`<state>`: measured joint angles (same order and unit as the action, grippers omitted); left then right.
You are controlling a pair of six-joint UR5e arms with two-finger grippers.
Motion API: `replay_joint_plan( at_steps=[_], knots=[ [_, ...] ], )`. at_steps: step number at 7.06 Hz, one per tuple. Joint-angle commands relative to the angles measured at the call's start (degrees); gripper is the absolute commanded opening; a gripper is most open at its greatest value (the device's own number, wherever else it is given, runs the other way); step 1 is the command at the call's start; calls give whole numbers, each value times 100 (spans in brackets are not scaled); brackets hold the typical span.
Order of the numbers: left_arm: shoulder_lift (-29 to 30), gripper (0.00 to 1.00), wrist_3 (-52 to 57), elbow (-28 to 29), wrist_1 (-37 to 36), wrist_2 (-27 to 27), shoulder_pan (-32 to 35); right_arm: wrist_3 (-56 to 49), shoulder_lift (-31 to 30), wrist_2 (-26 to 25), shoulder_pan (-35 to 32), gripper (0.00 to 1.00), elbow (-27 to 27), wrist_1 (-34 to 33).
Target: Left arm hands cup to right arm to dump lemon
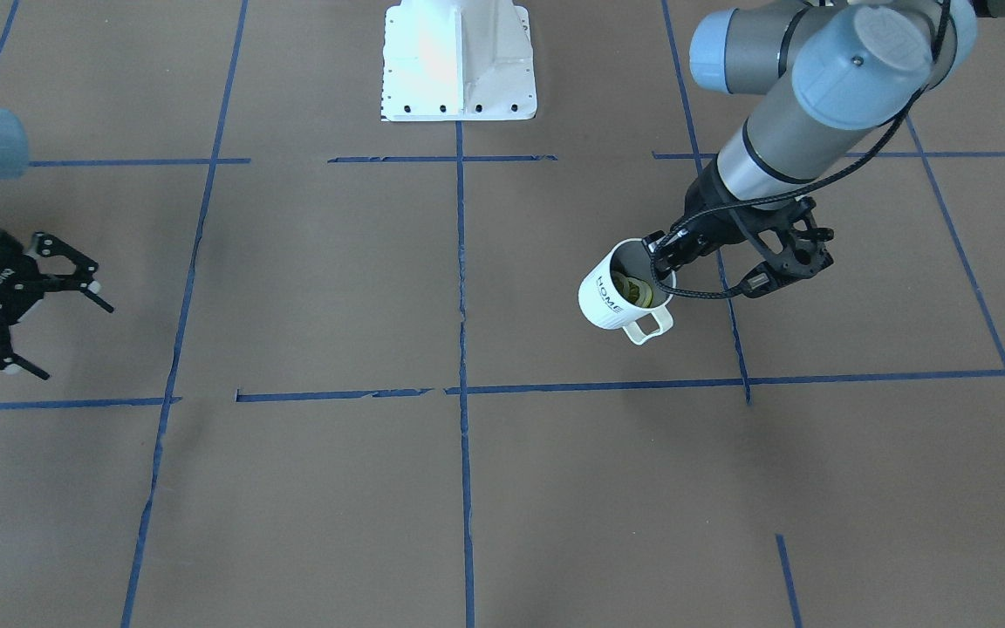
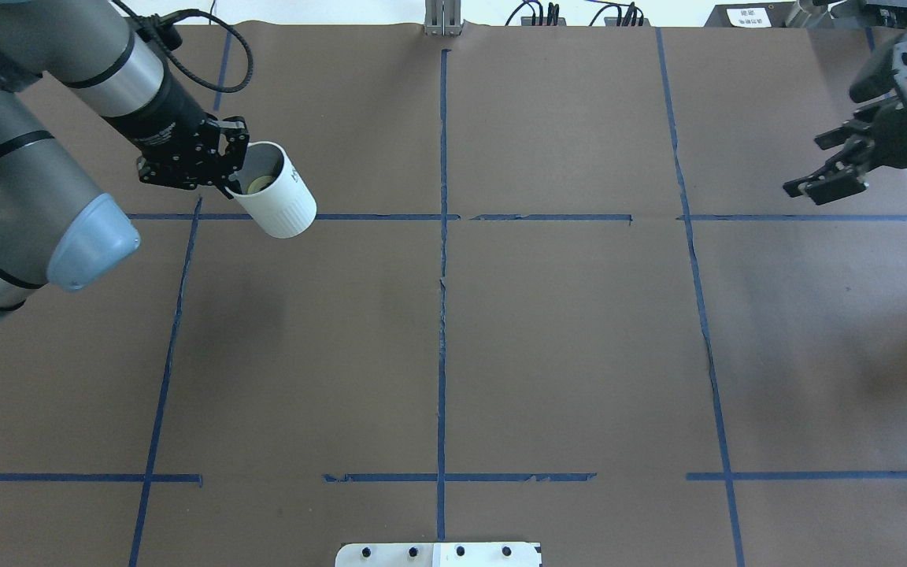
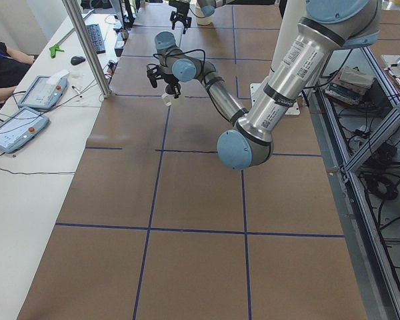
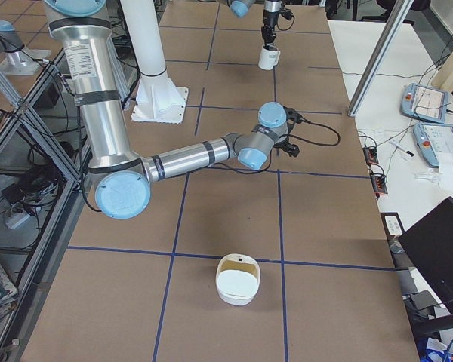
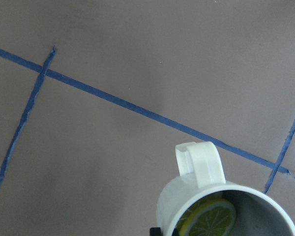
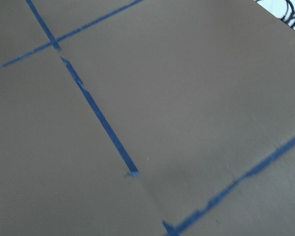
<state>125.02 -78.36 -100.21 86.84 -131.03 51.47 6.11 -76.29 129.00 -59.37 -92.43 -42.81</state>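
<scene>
We see bright, even light from above on the brown paper-covered table (image 1: 293, 488). Shadows are soft and faint: a dim smudge lies on the paper below the white ribbed mug (image 2: 284, 206) in the overhead view. The white metal base plate (image 1: 459, 61) is washed out by glare. In the right wrist view the blue tape lines (image 6: 103, 128) blur toward the lower right; other views are sharp.
</scene>
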Motion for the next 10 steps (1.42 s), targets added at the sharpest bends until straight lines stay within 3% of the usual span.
replay_joint_plan(
  at_steps=[1,4,5,10],
  knots=[
    [408,0,-703,290,43,16,-189,1324,492,-1508,1175,99,93,1234],
    [725,0,-1591,300,52,356,-496,2092,668,-4006,2864,99,85,2538],
    [796,0,-1769,300,52,420,-585,2079,703,-4527,3191,100,76,2585],
    [1147,0,-2340,274,52,561,-927,2043,1117,-4980,3458,100,102,2558]
  ],
)
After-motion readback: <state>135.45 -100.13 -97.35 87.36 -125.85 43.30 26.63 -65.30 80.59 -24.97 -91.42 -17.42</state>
